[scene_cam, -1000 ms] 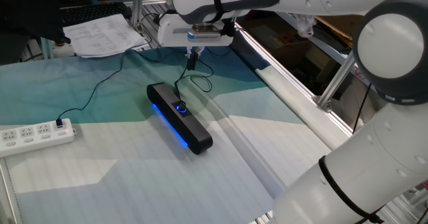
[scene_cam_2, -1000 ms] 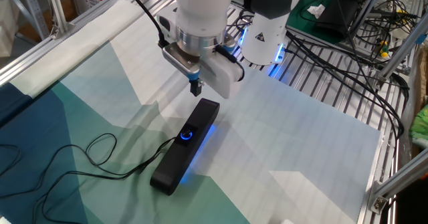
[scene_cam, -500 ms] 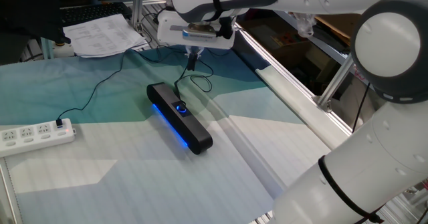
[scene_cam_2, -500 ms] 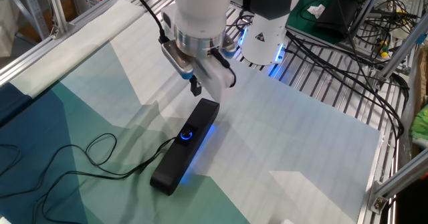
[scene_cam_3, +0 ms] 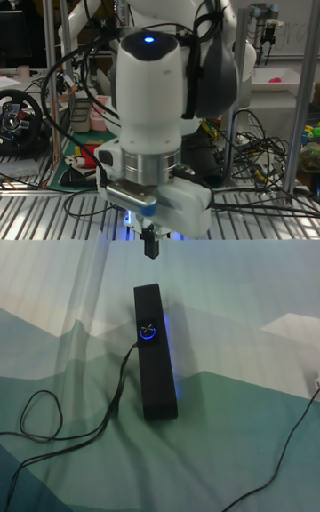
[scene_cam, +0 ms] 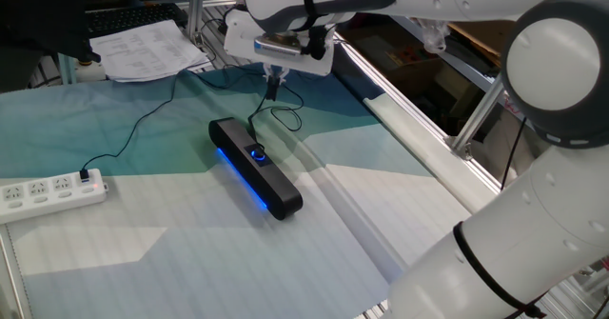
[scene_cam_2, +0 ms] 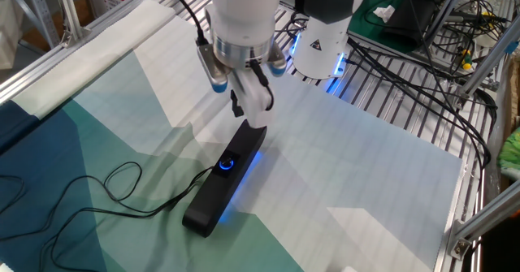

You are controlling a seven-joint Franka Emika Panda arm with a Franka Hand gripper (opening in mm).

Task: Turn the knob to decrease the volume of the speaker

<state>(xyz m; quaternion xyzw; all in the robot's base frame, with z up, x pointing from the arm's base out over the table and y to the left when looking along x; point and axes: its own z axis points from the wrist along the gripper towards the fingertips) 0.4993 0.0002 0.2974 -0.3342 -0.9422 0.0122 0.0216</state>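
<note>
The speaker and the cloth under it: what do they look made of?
The speaker looks like matte black plastic: smooth rounded ends, little glare, and a blue strip glowing along its front. The table covering looks like thin printed fabric or vinyl, with faint stripes and soft folds; which one, the pictures leave open.

**Materials and finishes on the table**

The speaker point(scene_cam: 254, 167) is cased in matt black plastic, its knob point(scene_cam: 258, 152) ringed by glossy lit blue. A smooth, faintly ribbed cloth point(scene_cam: 190, 243) in teal and white is spread beneath. The arm's shells point(scene_cam_3: 153, 94) are glossy white plastic. A bare metal frame point(scene_cam: 419, 133) is seen alongside.
</note>
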